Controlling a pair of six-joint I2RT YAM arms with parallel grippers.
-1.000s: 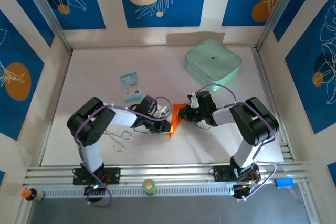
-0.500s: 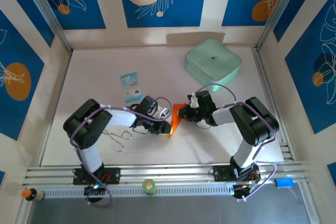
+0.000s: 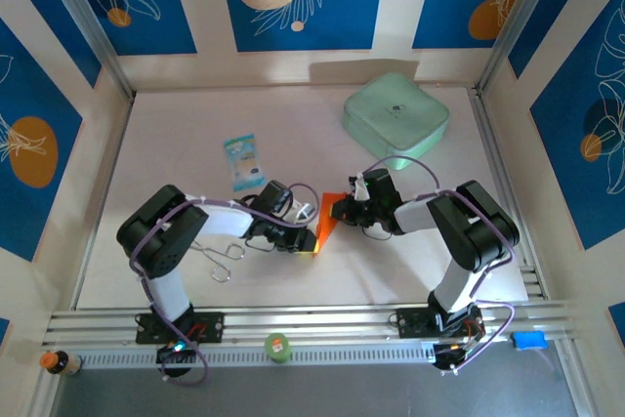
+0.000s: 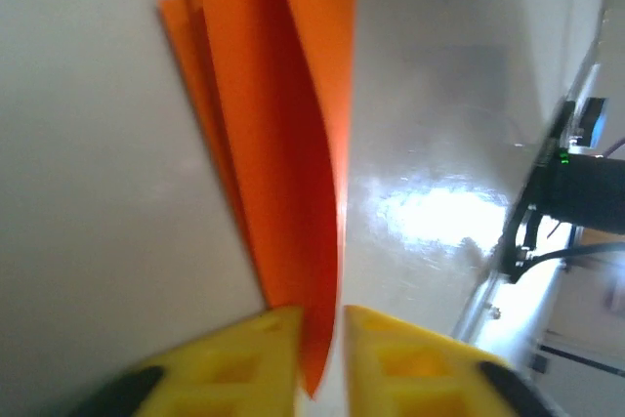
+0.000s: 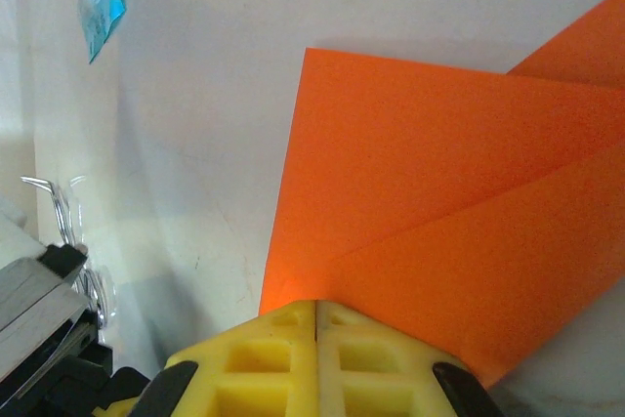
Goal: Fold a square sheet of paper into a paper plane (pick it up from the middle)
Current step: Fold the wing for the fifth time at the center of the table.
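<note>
At mid-table, right end effector (image 5: 315,308) clamps the orange paper (image 5: 420,173); left end effector (image 4: 322,315) gapes around its tip.

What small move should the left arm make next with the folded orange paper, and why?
Probably draw the left gripper back off the orange paper. Its jaws stand slightly apart with the paper's narrow tip loose between them, while the right gripper is shut on the other end, so the paper looks held there and the left is free to re-grip.

Bright, table (image 4: 439,212) glare (left wrist), blurred foreground
</note>
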